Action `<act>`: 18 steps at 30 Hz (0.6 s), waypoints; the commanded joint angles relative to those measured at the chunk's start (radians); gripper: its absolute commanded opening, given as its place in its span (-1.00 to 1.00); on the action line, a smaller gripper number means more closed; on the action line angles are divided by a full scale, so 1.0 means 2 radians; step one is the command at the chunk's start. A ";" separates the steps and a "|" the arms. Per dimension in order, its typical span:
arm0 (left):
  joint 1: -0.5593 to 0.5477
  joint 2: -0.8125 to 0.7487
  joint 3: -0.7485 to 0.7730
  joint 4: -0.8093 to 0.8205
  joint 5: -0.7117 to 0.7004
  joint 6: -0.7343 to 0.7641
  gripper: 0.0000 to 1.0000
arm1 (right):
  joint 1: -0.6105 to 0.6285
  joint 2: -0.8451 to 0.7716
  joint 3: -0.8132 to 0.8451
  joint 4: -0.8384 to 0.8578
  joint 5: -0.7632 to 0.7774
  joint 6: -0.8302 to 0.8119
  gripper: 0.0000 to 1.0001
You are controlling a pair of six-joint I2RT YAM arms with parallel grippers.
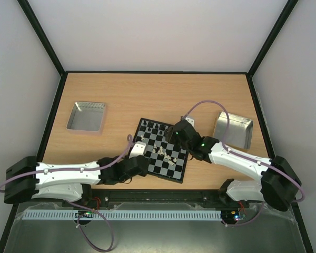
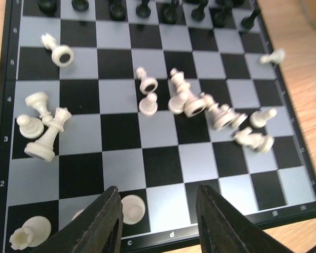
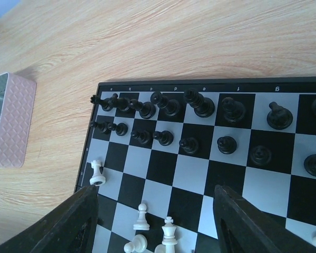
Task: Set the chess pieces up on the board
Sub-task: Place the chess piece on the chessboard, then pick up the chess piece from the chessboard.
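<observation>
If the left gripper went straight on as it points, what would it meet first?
Probably the white piece just ahead of the left gripper, then the board; depth is unclear.

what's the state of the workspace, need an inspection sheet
surface: wooden table, board set askew near the front
job's things: black pieces in two rows at the far edge; white pieces mostly tipped over mid-board, a few on the near row
clutter: left tray and right tray, metal, one on each side of the board
grippers: left tool open over the white end; right tool open over the black end; neither holds anything
cables: right cable arcs above its arm; left cable loops by the board's corner
surroundings: white walls, black frame
</observation>
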 commanded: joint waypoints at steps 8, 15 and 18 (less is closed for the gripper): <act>0.092 -0.082 0.016 -0.010 0.074 0.011 0.01 | -0.001 -0.031 0.010 -0.120 0.011 -0.037 0.18; 0.188 -0.134 0.006 -0.020 0.119 0.013 0.13 | 0.005 -0.012 0.000 -0.175 -0.029 -0.053 0.09; 0.228 -0.152 -0.006 -0.021 0.140 0.015 0.14 | 0.014 -0.003 -0.003 -0.176 -0.032 -0.052 0.02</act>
